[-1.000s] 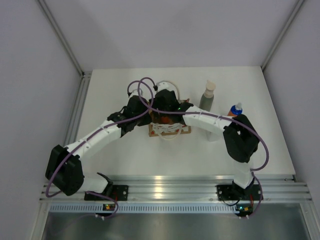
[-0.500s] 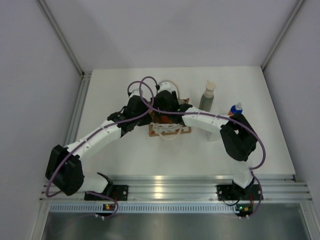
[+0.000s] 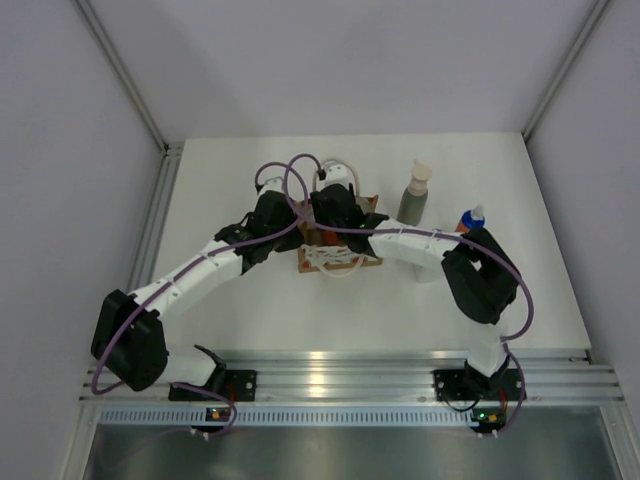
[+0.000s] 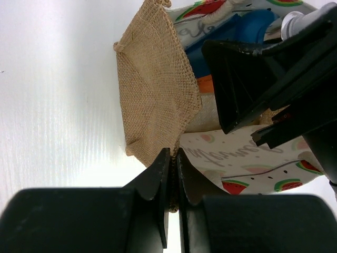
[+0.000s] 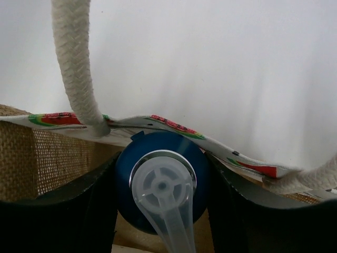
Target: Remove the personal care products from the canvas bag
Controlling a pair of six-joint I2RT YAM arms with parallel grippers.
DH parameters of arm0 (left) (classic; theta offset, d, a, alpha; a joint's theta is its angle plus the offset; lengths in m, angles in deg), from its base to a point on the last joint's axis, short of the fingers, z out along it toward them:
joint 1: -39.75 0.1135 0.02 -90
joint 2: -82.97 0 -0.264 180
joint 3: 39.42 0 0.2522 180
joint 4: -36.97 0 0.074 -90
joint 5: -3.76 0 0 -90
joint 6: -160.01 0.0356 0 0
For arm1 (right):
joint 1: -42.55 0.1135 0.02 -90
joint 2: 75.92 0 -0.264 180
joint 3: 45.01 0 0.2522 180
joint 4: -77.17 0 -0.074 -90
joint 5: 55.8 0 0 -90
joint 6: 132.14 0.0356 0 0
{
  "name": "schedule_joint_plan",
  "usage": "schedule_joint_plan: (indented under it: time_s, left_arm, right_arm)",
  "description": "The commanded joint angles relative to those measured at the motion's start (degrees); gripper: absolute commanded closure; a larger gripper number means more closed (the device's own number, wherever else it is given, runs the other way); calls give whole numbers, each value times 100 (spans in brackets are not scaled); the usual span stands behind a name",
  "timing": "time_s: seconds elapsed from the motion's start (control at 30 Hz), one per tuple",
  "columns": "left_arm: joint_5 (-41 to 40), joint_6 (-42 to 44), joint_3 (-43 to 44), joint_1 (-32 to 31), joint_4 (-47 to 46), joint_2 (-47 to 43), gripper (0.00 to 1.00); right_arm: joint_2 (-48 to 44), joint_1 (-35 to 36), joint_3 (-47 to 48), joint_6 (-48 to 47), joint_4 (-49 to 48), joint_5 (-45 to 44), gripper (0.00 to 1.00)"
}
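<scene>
Now | right hand (image 5: 161, 174) grasps blue bottle (image 5: 181, 153) in canvas bag (image 4: 152, 89) | left hand (image 4: 172, 158) pinches it

White table top (image 3: 250, 310) boxed in by plain pale-grey panels, namely left wall (image 3: 60, 150), far wall (image 3: 340, 60) and right wall (image 3: 610, 200), with slim metal posts (image 3: 120, 70) at the far corners, and a ribbed aluminium rail (image 3: 340, 375) along the near edge catching bright glare, grey metal sheet (image 3: 350, 452) nearer still.
</scene>
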Motion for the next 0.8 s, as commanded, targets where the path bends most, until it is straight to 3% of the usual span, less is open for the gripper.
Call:
schedule_joint_plan:
  time_s: [0.0,0.43,0.77]
  left_arm:
    - [-4,7,-48,-8,-69,-162,100]
    - [-74,-20,-65,-8,-61,-197,100]
    - [-66,-11,-56,-8,-69,-188,100]
  right_arm:
    - [-387,-90,-280,-127,-645,51,100]
    - [-1309,-82,-931,-566,-1506,569,100]
    - [-1705,-82,-984,-725,-1480,727,100]
